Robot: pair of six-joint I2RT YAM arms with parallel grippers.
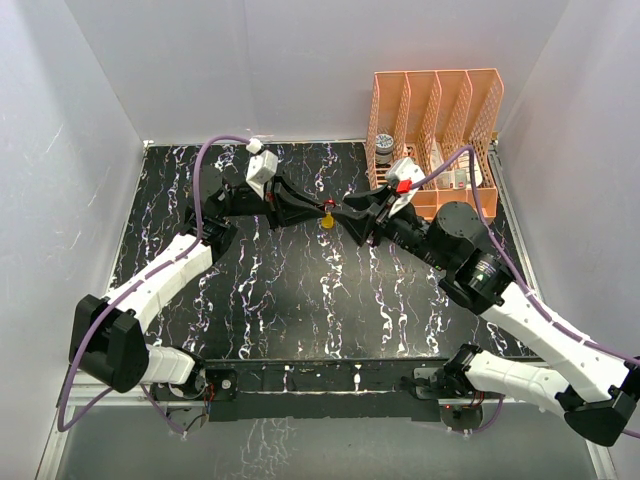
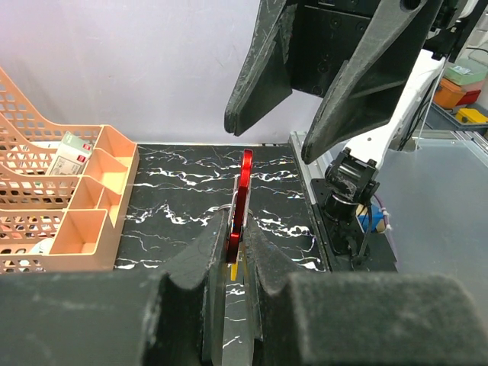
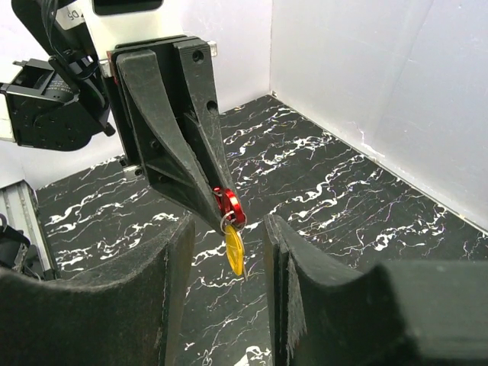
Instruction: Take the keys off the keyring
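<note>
2 arms meet over the far middle of the black marbled worktop (image 1: 300, 300) in the top view. The left gripper (image 1: 320, 207) and the right gripper (image 1: 348, 208) point at each other, tips close together. The dark red keyring (image 1: 328, 204) sits between them, and 1 yellow-gold key (image 1: 327, 221) hangs just below it. An orange rack (image 1: 435, 120) stands in the far right corner, behind the right arm.

From the left wrist, the left jaws are narrow, pinched on the keyring, which stands edge-on and upright between them. A sliver of the key shows beneath it. The right jaws hang wide apart above and beyond the keyring, not touching it.

From the right wrist, the left gripper holds the keyring at its very tip. The key dangles from the keyring on a small silver loop (image 3: 226, 222), clear of the worktop. It hangs in the gap between the right fingers (image 3: 175, 259), which stand wide on either side without touching it.
</note>
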